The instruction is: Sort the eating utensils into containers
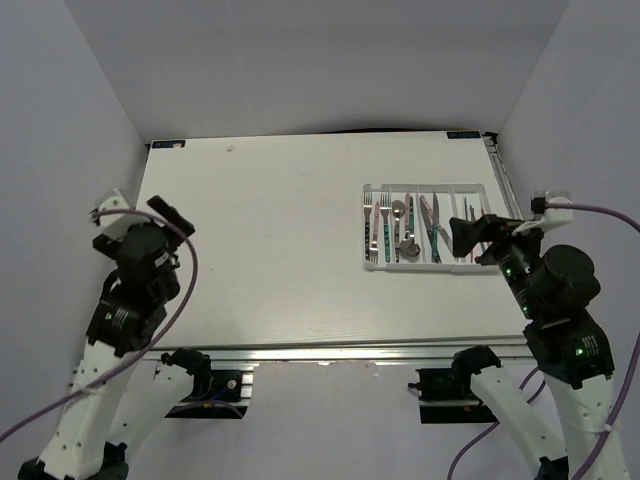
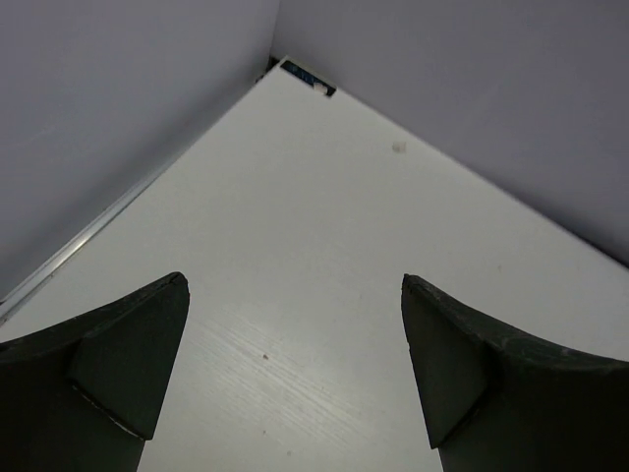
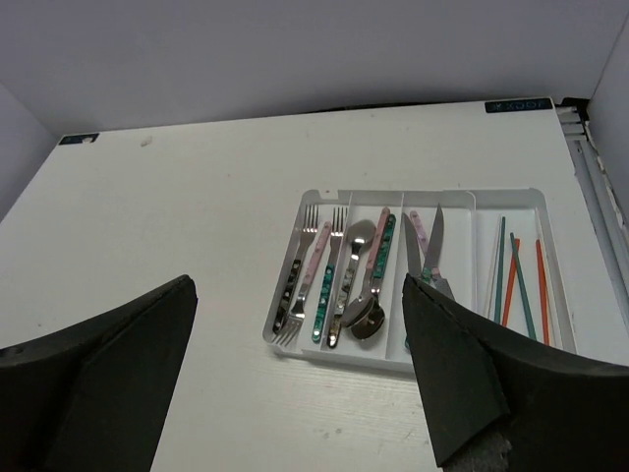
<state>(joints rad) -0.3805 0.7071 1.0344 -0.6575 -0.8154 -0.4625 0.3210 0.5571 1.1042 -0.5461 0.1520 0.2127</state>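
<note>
Right tool (image 1: 470, 233) hangs with jaws wide apart, gripping nothing, near the white tray (image 3: 393, 194) at 3 o'clock on the counter (image 1: 280, 250). Forks (image 3: 313, 265), spoons (image 3: 366, 270), knives (image 3: 425, 236) and chopsticks (image 3: 513, 280) lie in its side-by-side compartments. Left tool (image 1: 170, 215) gapes empty at 9 o'clock.

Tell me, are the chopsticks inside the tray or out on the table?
Inside. The red and green chopsticks all lie in the rightmost compartment of the white tray, within its walls.

Top: high, near side, looking down. Right wrist faces tray (image 3: 432, 192), shared with top. Left wrist faces surface (image 2: 324, 246) corner.
</note>
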